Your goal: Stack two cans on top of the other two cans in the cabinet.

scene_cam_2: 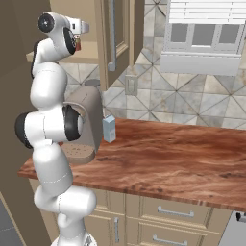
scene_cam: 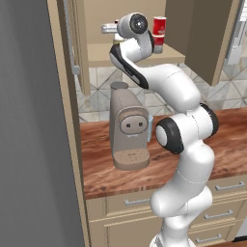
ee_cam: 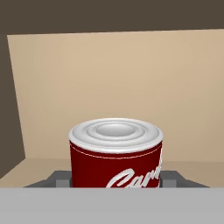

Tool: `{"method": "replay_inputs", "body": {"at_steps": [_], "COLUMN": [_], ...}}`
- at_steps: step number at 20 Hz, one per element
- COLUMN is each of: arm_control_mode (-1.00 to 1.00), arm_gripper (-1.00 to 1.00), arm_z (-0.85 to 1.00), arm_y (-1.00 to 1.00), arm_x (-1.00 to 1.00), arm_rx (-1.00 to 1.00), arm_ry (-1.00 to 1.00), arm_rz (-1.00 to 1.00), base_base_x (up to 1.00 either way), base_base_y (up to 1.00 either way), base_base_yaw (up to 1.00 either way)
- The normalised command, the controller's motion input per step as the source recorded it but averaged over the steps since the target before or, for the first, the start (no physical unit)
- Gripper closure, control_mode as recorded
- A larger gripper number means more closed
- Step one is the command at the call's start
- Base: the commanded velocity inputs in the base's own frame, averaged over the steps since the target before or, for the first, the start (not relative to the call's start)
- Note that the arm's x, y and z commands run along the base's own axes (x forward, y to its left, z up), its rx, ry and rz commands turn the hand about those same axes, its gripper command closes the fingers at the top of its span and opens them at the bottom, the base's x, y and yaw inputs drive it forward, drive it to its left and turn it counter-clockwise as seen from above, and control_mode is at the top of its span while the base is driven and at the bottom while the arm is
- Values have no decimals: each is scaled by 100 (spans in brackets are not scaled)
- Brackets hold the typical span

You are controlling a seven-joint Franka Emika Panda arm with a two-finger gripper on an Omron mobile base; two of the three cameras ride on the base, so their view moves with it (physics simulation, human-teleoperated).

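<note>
Hand view: gripper (ee_cam: pixel 116 183) clasps cylindrical red can (ee_cam: pixel 116 168), ridged metal lid.

Kitchen corner with wood-grain counter

A reddish-brown countertop (scene_cam_2: pixel 182 158) runs above tan drawer fronts (scene_cam_2: pixel 175 211) with metal handles; grey patterned wall tiles (scene_cam_2: pixel 158 103) rise behind, a white-framed window (scene_cam_2: pixel 204 33) sits upper right, and a dark grey panel (scene_cam: pixel 31 144) stands left.

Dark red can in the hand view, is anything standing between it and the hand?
Nothing visible does. The dark red can sits inside the hand, whose fingers flank it on both sides, closed on it. Beyond it is the back wall of the cabinet.
</note>
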Motion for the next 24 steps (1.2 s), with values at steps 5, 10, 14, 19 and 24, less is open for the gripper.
{"method": "replay_inputs", "body": {"at_steps": [5,10,14,19,24], "arm_control_mode": [-100,-100,-100,-100,-100], "arm_gripper": [100,100,100,100,100], "arm_z": [0,0,0,0,3], "arm_y": [0,0,0,0,0], "arm_x": [0,0,0,0,0], "arm_rx": [0,0,0,0,0], "arm_ry": [0,0,0,0,0], "arm_rz": [0,0,0,0,0], "base_base_x": [0,0,0,0,0], "base_base_y": [0,0,0,0,0], "base_base_yaw": [0,0,0,0,0]}}
